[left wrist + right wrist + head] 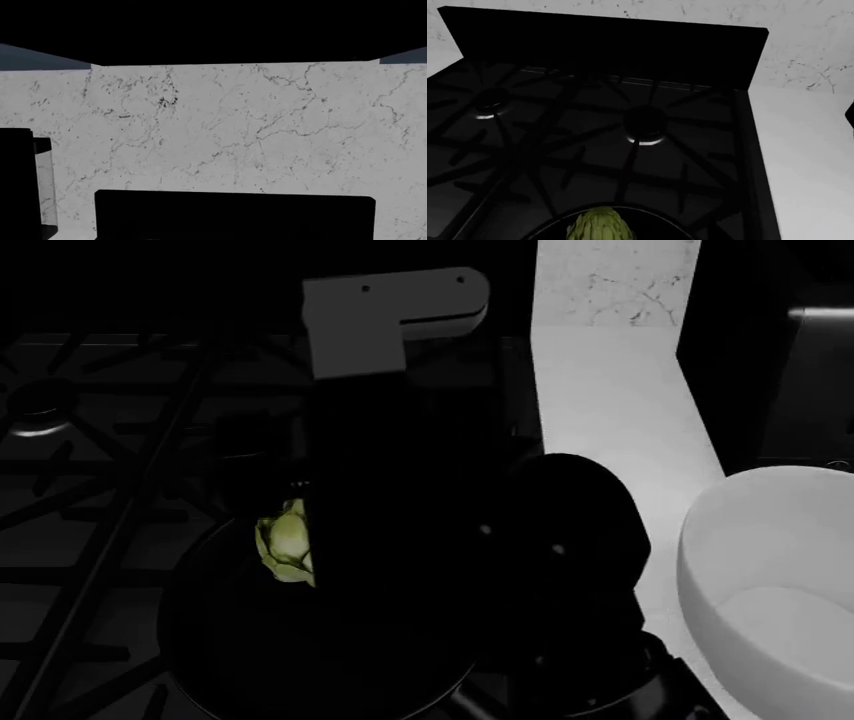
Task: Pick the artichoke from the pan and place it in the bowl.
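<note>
The artichoke (284, 540) sat in the pan (200, 640), a pale yellow-green bud half hidden behind the dark right arm (387, 490) that reached out over it. From the right wrist view it showed again (600, 226), scales up, with the pan's far rim (647, 214) curving just behind it. The pan rested on the black stove (627, 125), among the grates, with two burners (646, 125) beyond it. I could not tell how the right gripper stood: it was lost in the dark over the pan, and nothing showed whether it had hold of anything. The bowl (787, 570) stood to the right of the stove on the pale surface (607, 400), well apart from the artichoke. A marbled wall (621, 280) rose behind that. The left gripper was off elsewhere, its camera facing marbled stone (233, 130), with only dark shapes at the frame's edge, so I could not tell its state either.
</note>
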